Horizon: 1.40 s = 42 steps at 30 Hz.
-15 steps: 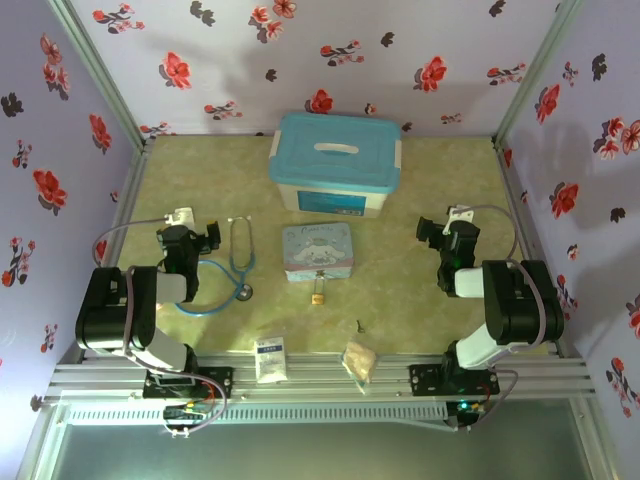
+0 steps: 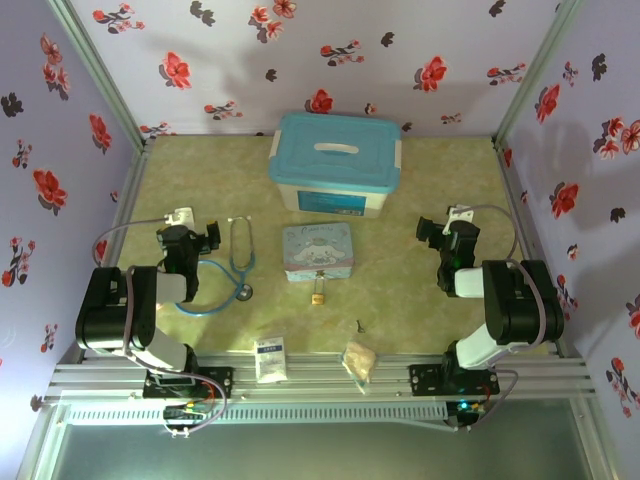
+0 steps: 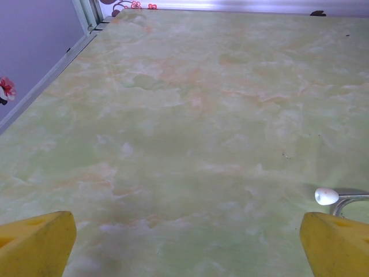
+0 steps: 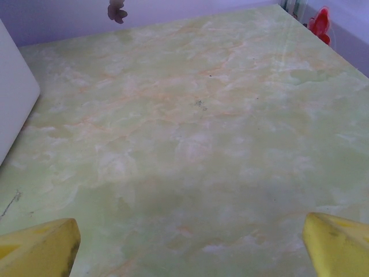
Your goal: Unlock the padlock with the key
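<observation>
Your left gripper [image 2: 209, 236] and right gripper [image 2: 427, 232] are hanging spread wide, gripping nothing; the padlock [image 2: 318, 297] is lying just before the tin [image 2: 317, 250], the key [image 2: 360, 325] sitting near the tan packet [image 2: 359, 361].

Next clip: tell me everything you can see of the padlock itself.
The padlock is a tiny brass-gold block with a thin silvery shackle, metal by the look of it. It lies free on the green marbled table, just on the near side of the pale blue cartoon tin. It is too small to tell whether the two touch or whether the shackle is latched. The key lies apart from it, nearer the arms and to the right.
</observation>
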Each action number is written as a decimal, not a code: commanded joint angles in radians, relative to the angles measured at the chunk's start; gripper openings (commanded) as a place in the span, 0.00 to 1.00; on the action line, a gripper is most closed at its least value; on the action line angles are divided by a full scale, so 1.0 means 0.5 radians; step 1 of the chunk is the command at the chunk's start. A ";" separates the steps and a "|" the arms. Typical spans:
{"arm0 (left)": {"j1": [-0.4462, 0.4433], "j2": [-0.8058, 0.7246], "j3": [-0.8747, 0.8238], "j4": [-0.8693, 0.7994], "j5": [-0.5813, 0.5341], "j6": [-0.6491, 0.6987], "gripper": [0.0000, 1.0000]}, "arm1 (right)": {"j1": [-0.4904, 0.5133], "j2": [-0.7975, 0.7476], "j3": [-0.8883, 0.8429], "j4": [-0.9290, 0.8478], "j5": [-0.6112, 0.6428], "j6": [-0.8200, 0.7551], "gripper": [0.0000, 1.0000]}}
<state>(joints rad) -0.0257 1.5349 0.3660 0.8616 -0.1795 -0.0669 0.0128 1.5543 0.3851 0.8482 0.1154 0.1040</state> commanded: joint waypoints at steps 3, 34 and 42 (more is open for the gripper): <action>0.024 0.025 0.045 0.084 -0.011 0.057 1.00 | -0.013 0.017 0.026 0.047 0.024 -0.036 0.99; 0.082 -0.621 0.161 -0.537 0.014 -0.065 1.00 | -0.022 -0.636 0.149 -0.632 0.172 0.111 0.99; 0.091 -1.137 0.214 -0.987 0.412 -0.788 1.00 | -0.026 -1.078 0.435 -1.695 -0.215 0.611 0.99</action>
<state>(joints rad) 0.0128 1.0069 0.4671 0.4721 -0.0818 -0.3122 0.0059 1.0576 0.5602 0.2600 0.1219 0.3096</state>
